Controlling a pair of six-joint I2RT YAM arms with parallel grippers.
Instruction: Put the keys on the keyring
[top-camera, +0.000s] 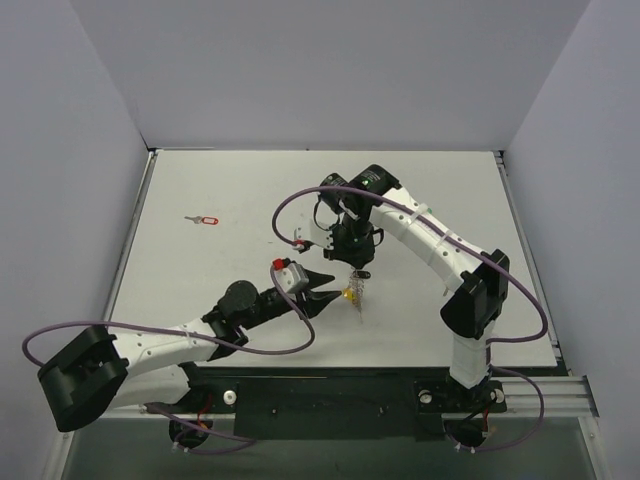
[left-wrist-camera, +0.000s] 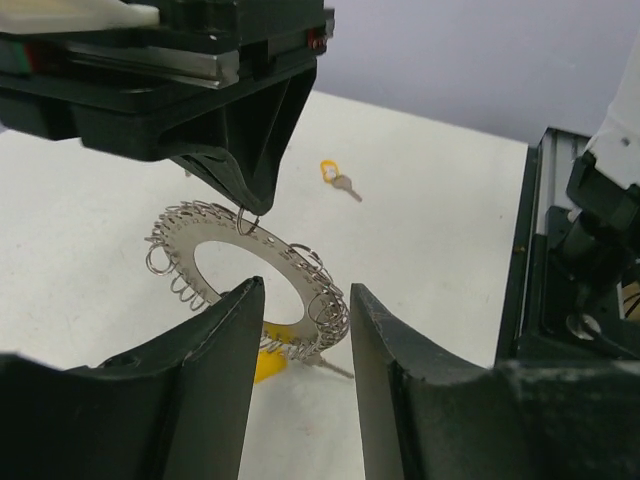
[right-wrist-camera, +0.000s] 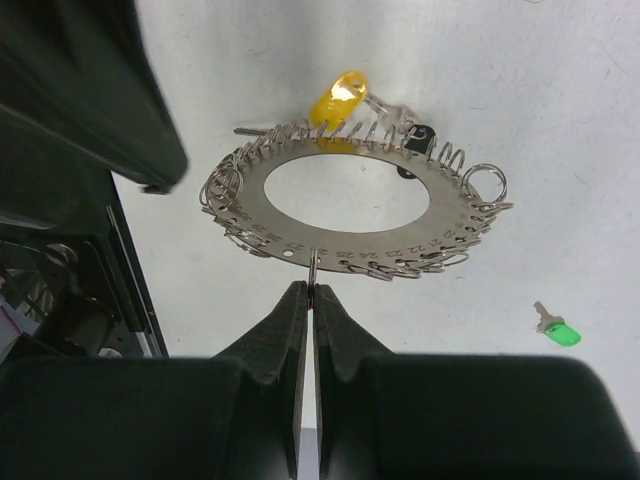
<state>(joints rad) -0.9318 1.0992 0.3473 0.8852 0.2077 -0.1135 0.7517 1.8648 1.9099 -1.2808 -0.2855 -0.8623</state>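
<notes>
From here I see the right gripper (right-wrist-camera: 313, 291) pinched fully together on one small wire loop at the rim of the large silver-grey metal keyring (right-wrist-camera: 350, 225), a flat hoop with a hollow centre and wire loops all round its edge. The keyring hangs tilted from that pinch, over the near middle of the white table (top-camera: 200, 300). The left gripper (left-wrist-camera: 305, 296) is partly spread, and the opposite edge of the keyring sits just beyond the tips of its black fingers (left-wrist-camera: 235, 360). A small silver key with a yellow plastic head (right-wrist-camera: 338, 100) dangles from the loops on the edge of the hoop that lies away from the right gripper, with a dark head (right-wrist-camera: 415, 138) just beside it, mostly hidden. Loose on the table lie a green-headed key (right-wrist-camera: 560, 334) near the hoop, a yellow-orange key (left-wrist-camera: 331, 172) beyond it, and a red-headed key (top-camera: 207, 220) well apart, toward the far left.
</notes>
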